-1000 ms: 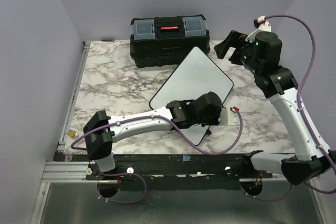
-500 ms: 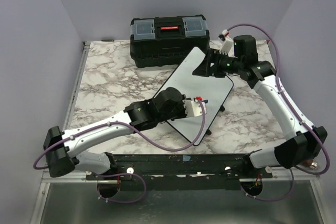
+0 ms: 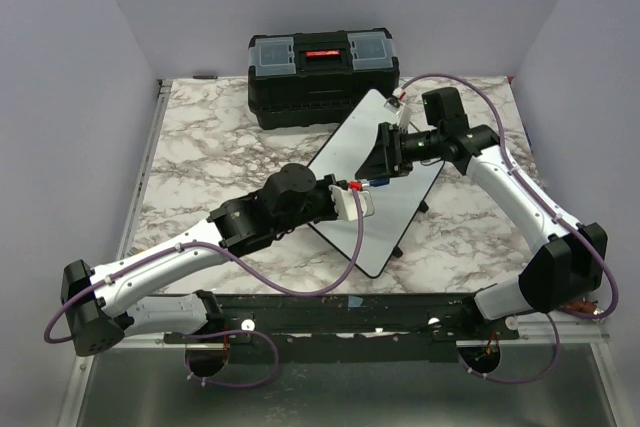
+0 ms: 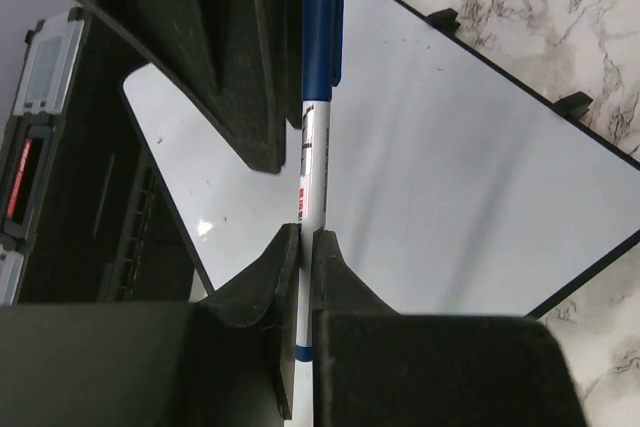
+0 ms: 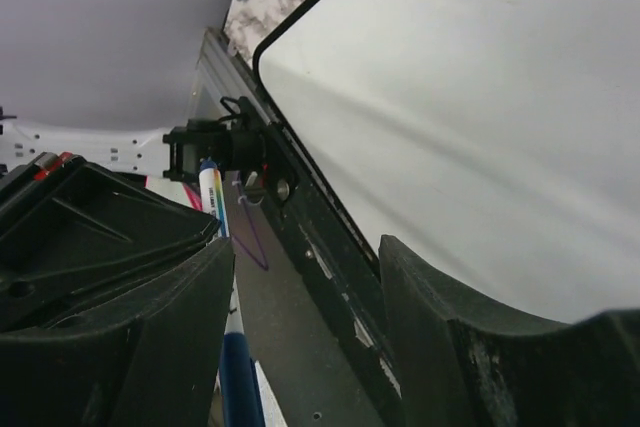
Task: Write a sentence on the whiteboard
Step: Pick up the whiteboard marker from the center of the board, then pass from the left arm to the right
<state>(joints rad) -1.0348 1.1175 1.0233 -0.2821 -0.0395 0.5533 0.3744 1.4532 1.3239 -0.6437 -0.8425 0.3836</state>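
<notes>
Left wrist view: left gripper (image 4: 305, 239) clamps a likely light, slick white plastic marker (image 4: 313, 152) by its barrel; right gripper (image 5: 305, 247), jaws apart, straddles its blue cap (image 4: 320, 32).

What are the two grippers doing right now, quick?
Left gripper: closed, holding the marker.
Right gripper: open, around the marker's blue cap.

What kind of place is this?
Probably a robot test booth: a left arm and right arm bolted to a marble-patterned table, plain walls close around, and a black toolbox behind.
</notes>
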